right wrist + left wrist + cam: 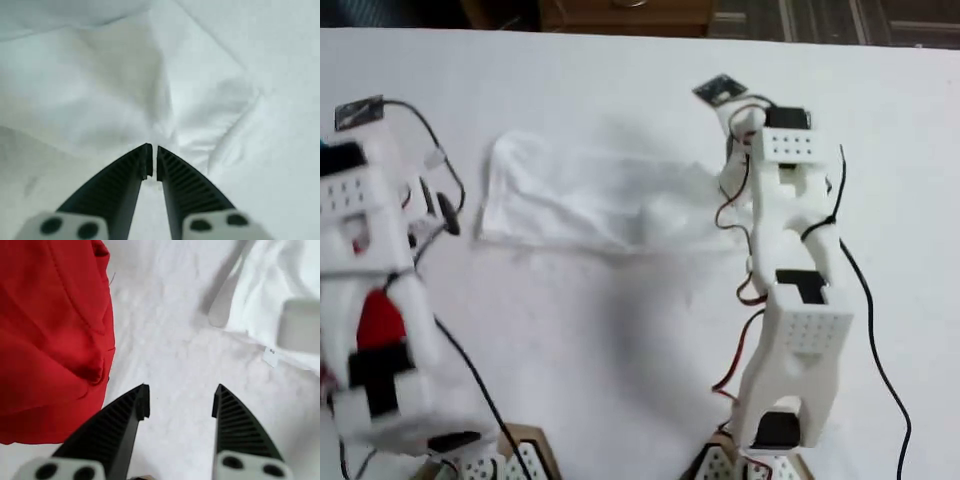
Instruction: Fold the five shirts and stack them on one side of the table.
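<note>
White shirt (590, 195) partly folded on the bench (620, 345), right claw (152, 161) at its edge.
The right claw is clenched on a pinch of the white shirt's fabric. The left claw (180, 400) hangs released over bare bench near the white shirt's opposite side, a red shirt (50, 330) just beyond it.

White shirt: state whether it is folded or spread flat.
Partly folded: the white shirt lies as a rumpled band, layers doubled over, while the right end effector pinches its fabric.
</note>
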`<control>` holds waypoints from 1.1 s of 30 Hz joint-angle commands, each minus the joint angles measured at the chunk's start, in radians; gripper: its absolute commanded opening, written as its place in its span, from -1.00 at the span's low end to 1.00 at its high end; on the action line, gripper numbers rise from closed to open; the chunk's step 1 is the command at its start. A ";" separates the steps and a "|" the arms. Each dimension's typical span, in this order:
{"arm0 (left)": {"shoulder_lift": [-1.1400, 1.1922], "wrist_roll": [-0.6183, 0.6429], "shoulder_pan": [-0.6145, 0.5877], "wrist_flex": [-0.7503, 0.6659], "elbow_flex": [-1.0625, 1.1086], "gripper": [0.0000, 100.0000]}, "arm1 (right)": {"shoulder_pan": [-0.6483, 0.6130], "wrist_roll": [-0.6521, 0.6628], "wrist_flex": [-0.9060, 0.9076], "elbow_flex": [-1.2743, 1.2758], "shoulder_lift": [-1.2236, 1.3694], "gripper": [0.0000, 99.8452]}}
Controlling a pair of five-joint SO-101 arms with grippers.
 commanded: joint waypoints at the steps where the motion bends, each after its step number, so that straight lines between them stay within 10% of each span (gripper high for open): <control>1: 0.201 0.005 0.031 0.130 -0.298 -0.55 | 0.010 -0.005 0.081 -0.087 -0.079 -0.96; 33: 0.925 0.078 0.199 0.140 -0.868 -0.57 | 0.007 -0.008 0.262 -0.198 -0.139 -0.96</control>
